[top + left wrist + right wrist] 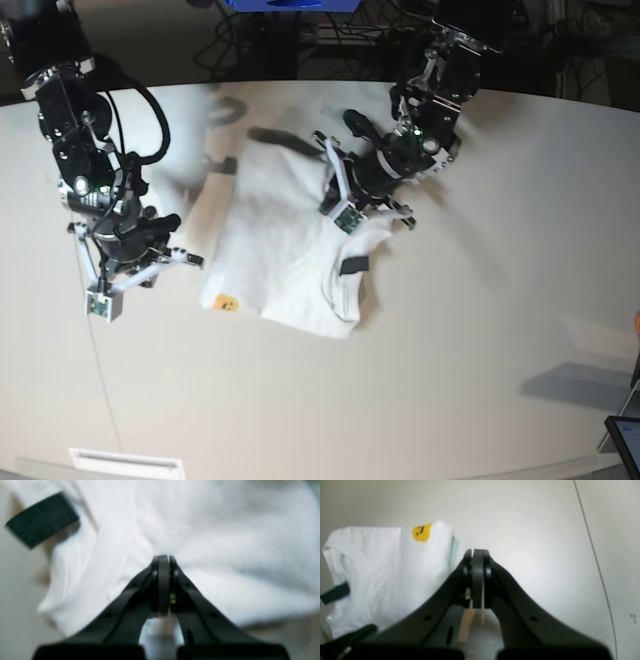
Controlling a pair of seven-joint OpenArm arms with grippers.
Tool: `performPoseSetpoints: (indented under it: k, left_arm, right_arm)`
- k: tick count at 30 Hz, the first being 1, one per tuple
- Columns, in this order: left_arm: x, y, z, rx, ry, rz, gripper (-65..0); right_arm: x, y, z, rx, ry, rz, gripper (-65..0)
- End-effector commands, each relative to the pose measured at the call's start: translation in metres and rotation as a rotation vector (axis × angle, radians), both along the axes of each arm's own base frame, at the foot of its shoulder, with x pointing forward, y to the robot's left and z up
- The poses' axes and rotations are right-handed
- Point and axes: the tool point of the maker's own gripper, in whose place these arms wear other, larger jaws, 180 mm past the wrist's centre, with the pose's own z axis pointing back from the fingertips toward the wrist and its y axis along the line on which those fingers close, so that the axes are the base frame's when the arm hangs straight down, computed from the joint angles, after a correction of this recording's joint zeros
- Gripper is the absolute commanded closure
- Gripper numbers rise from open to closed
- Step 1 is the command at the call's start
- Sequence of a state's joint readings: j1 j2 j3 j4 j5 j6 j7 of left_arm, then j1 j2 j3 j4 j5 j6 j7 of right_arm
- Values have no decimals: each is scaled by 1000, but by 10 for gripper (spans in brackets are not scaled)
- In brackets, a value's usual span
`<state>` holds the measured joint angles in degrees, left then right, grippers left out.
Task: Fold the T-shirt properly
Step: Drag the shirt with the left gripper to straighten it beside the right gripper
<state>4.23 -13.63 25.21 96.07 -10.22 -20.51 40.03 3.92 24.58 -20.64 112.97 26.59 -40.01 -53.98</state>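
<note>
The T-shirt (290, 255) lies mid-table (480, 330), a small yellow print showing, already folded into a compact, slightly rumpled rectangle; its label (352, 265) shows. Your left gripper (163, 560) hovers over the cloth, clenched and empty. Your right gripper (477, 555) hangs beside it over bare table, also clenched, holding nothing. Judged nearly done: perhaps one final fold or smoothing remains.

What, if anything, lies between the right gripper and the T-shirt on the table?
Nothing visible does. The right gripper, jaws shut, hangs over bare table, and only open tabletop separates it from the T-shirt beside it. The left gripper, also shut, is already over the shirt's white fabric near the black neck label.
</note>
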Motion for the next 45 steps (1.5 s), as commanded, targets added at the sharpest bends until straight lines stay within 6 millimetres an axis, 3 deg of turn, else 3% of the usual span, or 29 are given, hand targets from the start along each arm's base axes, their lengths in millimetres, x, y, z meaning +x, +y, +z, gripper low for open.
performPoseSetpoints:
  k: [1,4,11,26,33,40,45]
  left_arm:
    - [11,12,8,39,-29,12,0]
    - [26,33,15,102,-50,19,0]
    - [65,56,23,152,-85,54,0]
    - [131,77,15,169,-55,133,0]
    - [147,40,5,174,-40,49,0]
    - [166,-1,12,108,-52,29,0]
    - [173,-37,13,162,-99,-36,0]
  right_arm:
    - [9,-6,16,-19,-62,-9,-1]
    - [9,-6,15,-19,-60,-9,-1]
    - [9,-6,15,-19,-60,-9,-1]
    - [9,-6,16,-20,-60,-9,-1]
    - [9,-6,15,-20,-59,-7,-1]
    - [9,-10,16,-36,-61,-8,-1]
    - [9,-14,17,-46,-62,-10,-1]
